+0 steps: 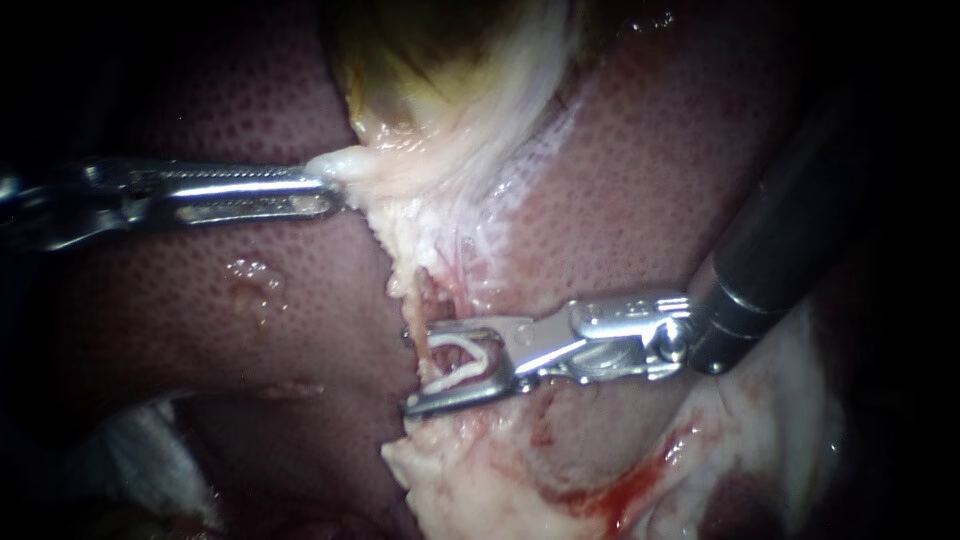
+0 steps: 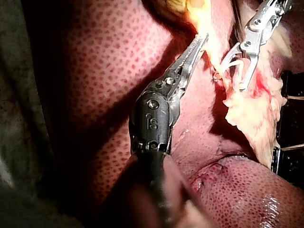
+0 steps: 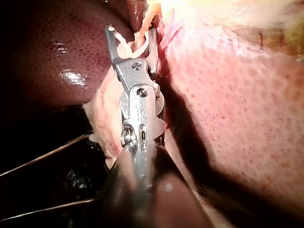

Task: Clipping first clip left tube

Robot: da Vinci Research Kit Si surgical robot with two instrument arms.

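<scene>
**Q:** Reading outward from the right instrument (image 1: pixel 420 365), how do its jaws stand?

**A:** They stand wide apart and carry a white clip (image 1: pixel 462 365) seated between them. The clip's legs are spread and not yet pressed together.

**Q:** Where does the tube lie against them?

**A:** The tube (image 1: pixel 417 318) is a thin tan-red strand descending from the pale tissue below the gallbladder (image 1: pixel 430 70). It crosses the mouth of the jaws, at the clip's open ends. The right wrist view shows the strand entering between the two jaws. How deep it sits in the clip's bend cannot be told.

**Q:** How far along is the step?

**A:** Judged from this, the approach and placing are nearly complete. No closed clip shows anywhere on the tube. What remains is to seat the tube fully, close the jaws and release.

**Q:** And the other arm?

**A:** The left instrument (image 1: pixel 335 180) has its jaws closed on the pale lower edge of the gallbladder, well apart from the clip. The tube hangs fairly straight below that grip.

**Q:** What surrounds the site?

**A:** Dark, mottled liver (image 1: pixel 200 300) lies on both sides. Pale tissue with a smear of blood lies just below the jaws.
</scene>
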